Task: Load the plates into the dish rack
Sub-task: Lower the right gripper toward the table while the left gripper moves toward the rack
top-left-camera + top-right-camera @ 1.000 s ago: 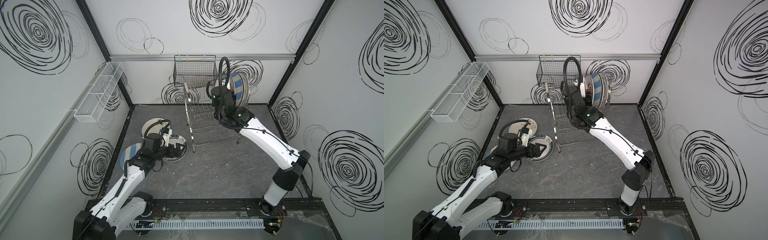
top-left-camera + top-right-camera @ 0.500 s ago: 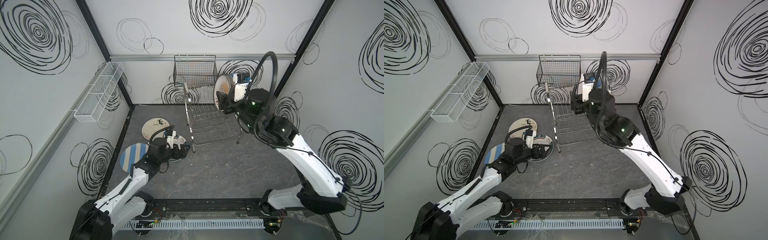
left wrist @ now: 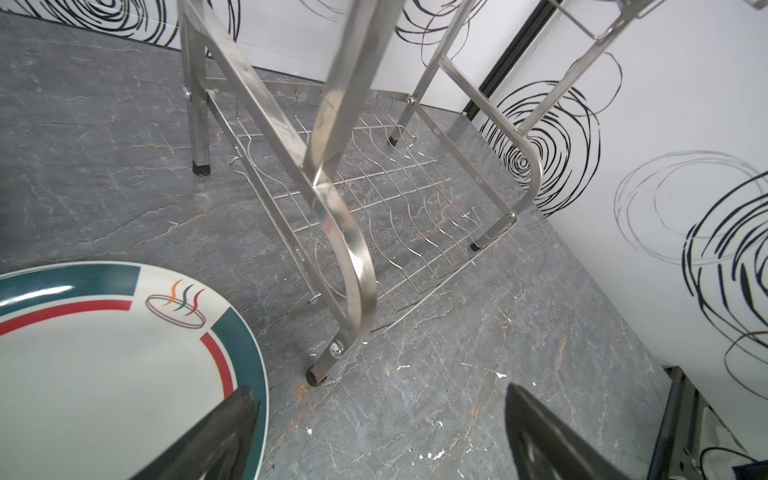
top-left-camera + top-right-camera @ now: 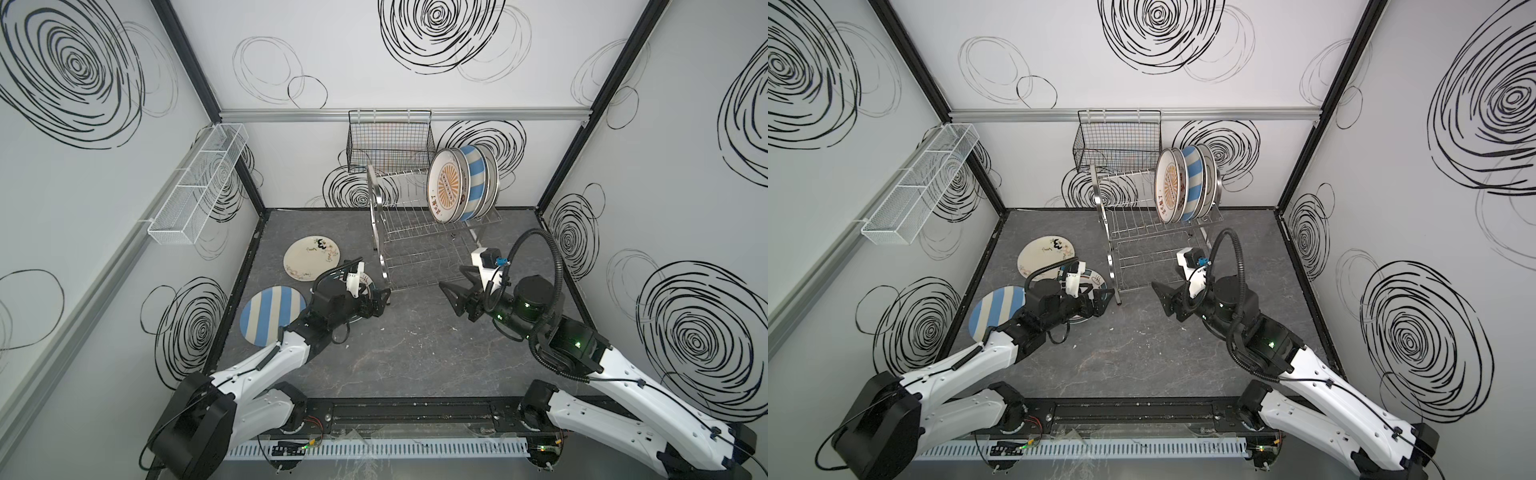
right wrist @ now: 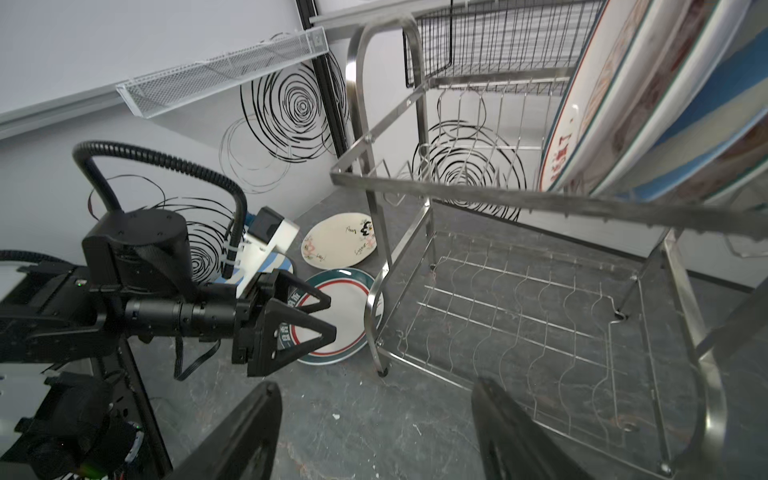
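Observation:
The steel dish rack point(image 4: 419, 245) stands at the back middle of the floor. Several plates stand upright at its upper tier's right end, an orange sunburst plate point(image 4: 446, 187) in front and a blue striped plate point(image 4: 473, 178) behind. On the floor to the left lie a cream flowered plate point(image 4: 311, 257), a blue-cream striped plate point(image 4: 270, 313) and a teal-rimmed plate point(image 3: 104, 353). My left gripper point(image 4: 380, 299) is open, one finger over the teal rim beside the rack's front leg point(image 3: 345, 291). My right gripper point(image 4: 453, 280) is open and empty, high in front of the rack.
A black wire basket point(image 4: 388, 141) hangs on the back wall just behind the rack. A long white mesh tray point(image 4: 199, 183) is fixed to the left wall. Walls close in on three sides. The two grippers face each other across dark floor point(image 4: 415, 332).
My right gripper has opened, left the sunburst plate in the upper tier and drawn back and somewhat down, still high in front of the rack. My left gripper has slid right over the teal-rimmed plate.

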Action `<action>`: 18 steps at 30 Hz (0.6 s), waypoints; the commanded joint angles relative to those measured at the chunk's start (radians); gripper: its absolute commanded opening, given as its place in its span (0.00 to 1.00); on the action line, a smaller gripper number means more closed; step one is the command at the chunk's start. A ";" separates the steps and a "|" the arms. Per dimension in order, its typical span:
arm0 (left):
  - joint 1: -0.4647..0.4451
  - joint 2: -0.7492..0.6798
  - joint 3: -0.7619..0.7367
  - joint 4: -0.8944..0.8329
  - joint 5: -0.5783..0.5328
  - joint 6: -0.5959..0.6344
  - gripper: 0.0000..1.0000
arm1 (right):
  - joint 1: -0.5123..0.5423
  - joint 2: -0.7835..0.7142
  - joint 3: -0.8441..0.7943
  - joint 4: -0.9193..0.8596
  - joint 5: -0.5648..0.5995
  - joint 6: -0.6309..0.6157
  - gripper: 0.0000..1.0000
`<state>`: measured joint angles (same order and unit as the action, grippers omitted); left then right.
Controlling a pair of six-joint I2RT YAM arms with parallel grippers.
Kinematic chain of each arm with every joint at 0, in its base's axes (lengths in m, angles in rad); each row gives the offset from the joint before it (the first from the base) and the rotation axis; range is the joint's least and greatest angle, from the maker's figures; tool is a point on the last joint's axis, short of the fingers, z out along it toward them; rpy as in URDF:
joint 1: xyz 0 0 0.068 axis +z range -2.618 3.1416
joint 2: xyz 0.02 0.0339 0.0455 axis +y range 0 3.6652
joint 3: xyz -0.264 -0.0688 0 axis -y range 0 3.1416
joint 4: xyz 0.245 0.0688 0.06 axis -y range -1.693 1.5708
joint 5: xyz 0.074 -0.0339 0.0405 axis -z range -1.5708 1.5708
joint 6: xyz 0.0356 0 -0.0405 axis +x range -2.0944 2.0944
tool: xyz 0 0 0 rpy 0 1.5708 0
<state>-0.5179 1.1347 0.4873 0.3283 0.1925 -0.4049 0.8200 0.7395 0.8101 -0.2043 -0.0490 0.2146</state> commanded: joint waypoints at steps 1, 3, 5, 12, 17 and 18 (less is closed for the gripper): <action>-0.021 0.037 0.057 0.095 0.001 0.068 0.96 | 0.004 -0.056 -0.035 0.070 0.004 0.041 0.79; -0.037 0.061 0.074 0.100 0.011 0.089 0.96 | 0.003 -0.068 -0.062 0.071 0.000 0.053 0.79; -0.057 0.084 0.089 0.100 0.011 0.102 0.96 | 0.003 -0.076 -0.083 0.070 0.001 0.064 0.80; -0.102 0.160 0.099 0.106 0.016 0.084 0.96 | -0.002 -0.084 -0.120 0.061 0.012 0.099 0.81; -0.133 0.195 0.108 0.115 0.022 0.090 0.96 | -0.014 -0.095 -0.125 0.054 0.017 0.100 0.81; -0.139 0.199 0.108 0.119 0.022 0.089 0.96 | -0.017 -0.098 -0.126 0.053 0.020 0.103 0.81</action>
<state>-0.6403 1.3231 0.5655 0.3843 0.2016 -0.3332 0.8108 0.6594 0.6922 -0.1715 -0.0437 0.3004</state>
